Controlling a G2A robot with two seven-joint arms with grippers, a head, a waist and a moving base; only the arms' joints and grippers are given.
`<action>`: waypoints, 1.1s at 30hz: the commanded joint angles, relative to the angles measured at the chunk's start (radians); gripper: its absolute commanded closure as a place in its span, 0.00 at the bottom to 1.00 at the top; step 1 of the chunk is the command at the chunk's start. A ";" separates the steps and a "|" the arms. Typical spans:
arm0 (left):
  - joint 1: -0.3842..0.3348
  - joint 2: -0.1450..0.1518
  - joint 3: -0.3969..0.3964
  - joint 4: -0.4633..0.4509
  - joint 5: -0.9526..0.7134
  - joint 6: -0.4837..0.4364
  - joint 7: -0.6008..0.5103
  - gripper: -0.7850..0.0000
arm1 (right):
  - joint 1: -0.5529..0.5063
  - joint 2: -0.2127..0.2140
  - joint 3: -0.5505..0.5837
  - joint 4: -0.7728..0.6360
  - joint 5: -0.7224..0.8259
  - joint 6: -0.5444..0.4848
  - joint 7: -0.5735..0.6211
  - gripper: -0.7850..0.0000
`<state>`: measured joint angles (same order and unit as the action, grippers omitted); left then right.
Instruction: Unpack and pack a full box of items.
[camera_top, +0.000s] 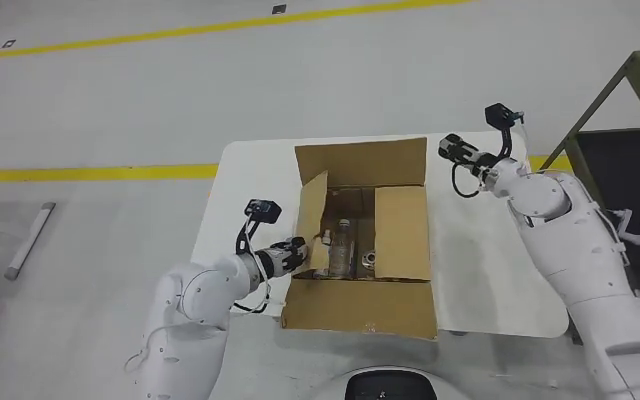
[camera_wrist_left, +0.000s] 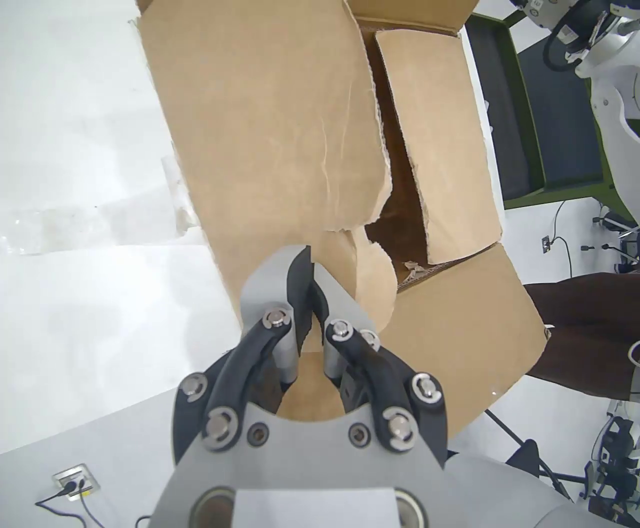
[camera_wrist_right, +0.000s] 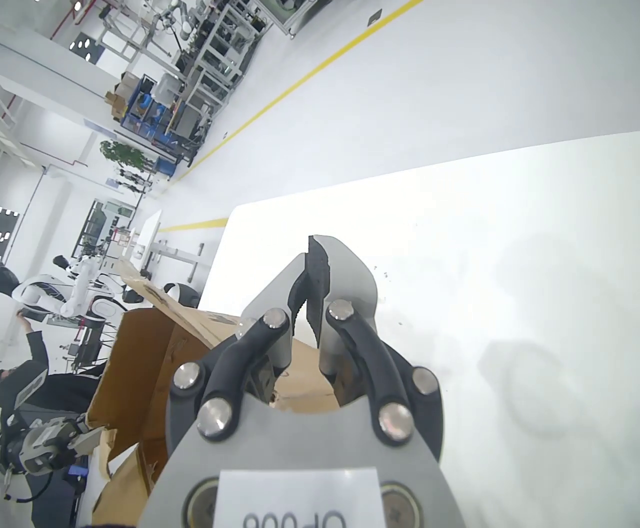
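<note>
Cardboard box (camera_top: 357, 165) likely light, its torn left flap (camera_top: 312, 212) floppy; clear bottle (camera_top: 342, 248) inside looks slick, so grasp mid-body; left gripper (camera_wrist_left: 306, 267) closed beside that flap; right gripper (camera_wrist_right: 312, 262) closed, empty, off box's far corner.

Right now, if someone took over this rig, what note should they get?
Left gripper: shut, against the outer face of the left flap of the box.
Right gripper: shut, holding nothing, over the table by the box's far right corner.
Box: mid-table, flaps open, right flap folded in over the opening. A bottle and a round item lie inside.
Done: items packed, right flap folded in.
Left: fold in the left flap, then close the far and near flaps.
</note>
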<state>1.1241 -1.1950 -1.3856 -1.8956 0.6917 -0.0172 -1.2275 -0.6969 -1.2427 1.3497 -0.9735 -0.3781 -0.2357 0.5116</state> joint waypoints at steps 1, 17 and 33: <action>-0.001 0.002 0.001 0.005 -0.012 0.001 -0.006 1.00 | 0.016 -0.004 -0.010 0.013 0.018 -0.007 0.009 1.00; -0.016 0.019 0.015 0.033 -0.027 0.003 -0.012 1.00 | 0.022 0.012 -0.026 0.000 0.035 -0.281 0.132 1.00; -0.047 0.029 0.078 0.059 -0.067 -0.001 -0.059 0.90 | -0.058 0.044 0.022 -0.190 0.043 -0.259 0.173 1.00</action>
<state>1.0802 -1.1668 -1.3101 -1.8377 0.6251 -0.0216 -1.2837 -0.7536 -1.1998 1.3704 -1.1581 -0.3347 -0.4976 0.6803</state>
